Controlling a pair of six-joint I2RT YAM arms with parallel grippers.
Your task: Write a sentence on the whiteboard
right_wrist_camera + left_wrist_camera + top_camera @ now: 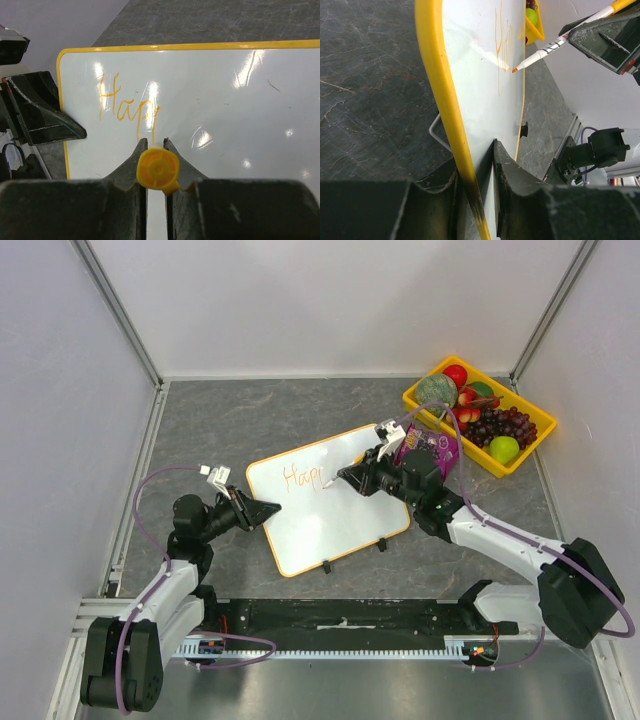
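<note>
Top external view is showing the whiteboard [340,525] lying at a slant in the middle of the grey table [250,420], its two black clips [327,566] pointing toward the arm bases. The sentence [300,478] is only beginning: orange letters reading roughly "Hap", with a further downstroke forming, are sitting near the board's far left corner while the rest of the surface is standing blank. The left gripper [476,165] is pinching the board's yellow rim, one finger on each face, so it is clamped on the whiteboard at its left edge. The right gripper [154,142] is closed around an orange marker [545,50], whose butt end is filling the gap between the fingers in the right wrist view and whose tip is appearing to meet the board at the foot of the newest stroke. Judging from this, the writing is at an early stage, and most risks are coming from the two grips. The board is being held at one spot only, so sideways pen pressure could swing it about that pinch and bend the line of letters. The marker is being gripped well back from its tip, so a hard press could tilt or slide it in the jaws, leaving skipped or wobbling strokes. A low pass of the fingers across wet letters could smear them, and the right arm is working close to the yellow fruit tray [527,451], which a wide sweep might nudge.
</note>
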